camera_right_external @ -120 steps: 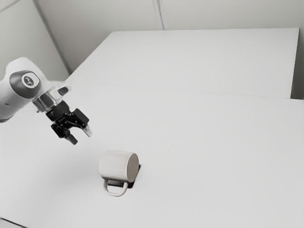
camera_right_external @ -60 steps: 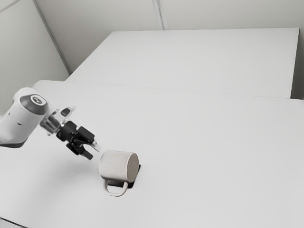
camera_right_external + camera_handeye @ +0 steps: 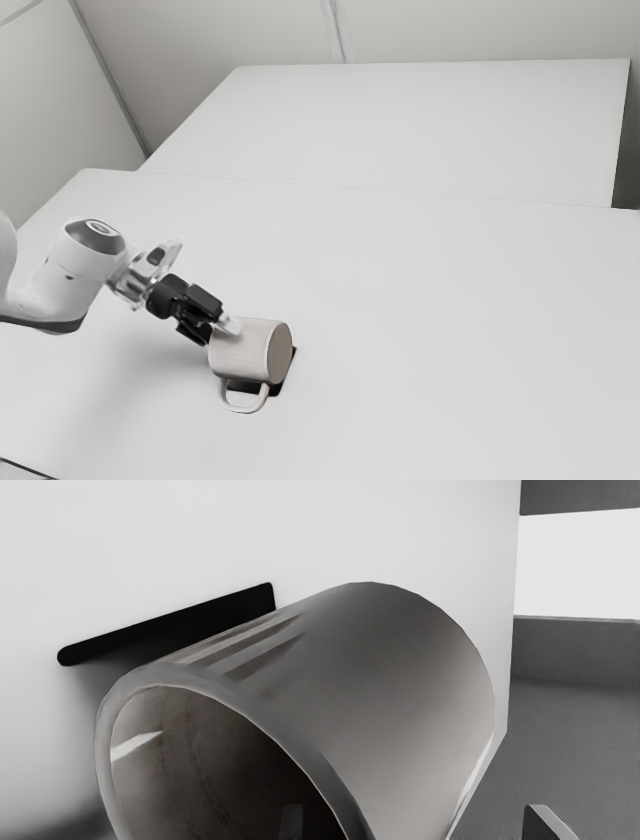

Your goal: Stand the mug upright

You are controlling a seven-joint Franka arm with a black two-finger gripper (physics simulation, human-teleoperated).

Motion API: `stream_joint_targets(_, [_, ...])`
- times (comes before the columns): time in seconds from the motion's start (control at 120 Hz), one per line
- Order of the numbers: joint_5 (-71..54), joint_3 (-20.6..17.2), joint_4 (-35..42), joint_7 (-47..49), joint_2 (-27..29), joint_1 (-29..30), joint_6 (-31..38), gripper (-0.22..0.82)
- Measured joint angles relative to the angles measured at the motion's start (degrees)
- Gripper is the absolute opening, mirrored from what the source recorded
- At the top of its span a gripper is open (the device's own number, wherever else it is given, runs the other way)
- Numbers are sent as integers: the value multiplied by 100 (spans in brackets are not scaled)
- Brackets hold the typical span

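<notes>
On the white table (image 3: 450, 300), the mug (image 3: 243, 350) is lying on its side, beside a flat black thing (image 3: 170, 622). At its mouth is the gripper (image 3: 217, 333), open, with fingers apart.

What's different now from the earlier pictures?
The white robot arm and its black hand have moved down and toward the exterior view's right, bringing the hand to the open mouth of the pale ceramic-looking mug. Nothing has been gripped or let go: the fingers stand apart. The mug stayed put, lying on its side, as did the flat black piece by it.
</notes>
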State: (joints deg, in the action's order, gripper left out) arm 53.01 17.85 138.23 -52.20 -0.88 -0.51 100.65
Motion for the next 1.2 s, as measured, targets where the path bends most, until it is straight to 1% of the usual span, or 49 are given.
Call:
stream_joint_targets(0.083, [51, 1, 3, -83, -2, -34, -121, 26])
stream_joint_targets(0.142, [71, 1, 3, -135, -3, -48, -182, 17])
stream_joint_targets(0.267, [92, 1, -8, -234, 1, -50, -278, 2])
stream_joint_targets(0.358, [88, -6, -21, -304, 15, -31, -319, -4])
stream_joint_targets(0.633, [28, -17, -27, -448, 163, -60, -363, -13])
stream_joint_targets(0.725, [-248, -26, -70, -410, 303, -99, -359, -13])
stream_joint_targets(0.825, [-776, -161, -223, -277, 468, -166, -269, -14])
stream_joint_targets(0.917, [-1535, -206, -378, -125, 715, -628, 63, -14])
stream_joint_targets(0.992, [-2343, -242, -575, 33, 801, -1014, 388, -16])
stream_joint_targets(1.058, [-2925, -310, -630, 161, 865, -1147, 680, -16])
stream_joint_targets(1.2, [-3900, -411, -620, 386, 885, -1223, 1330, -17])
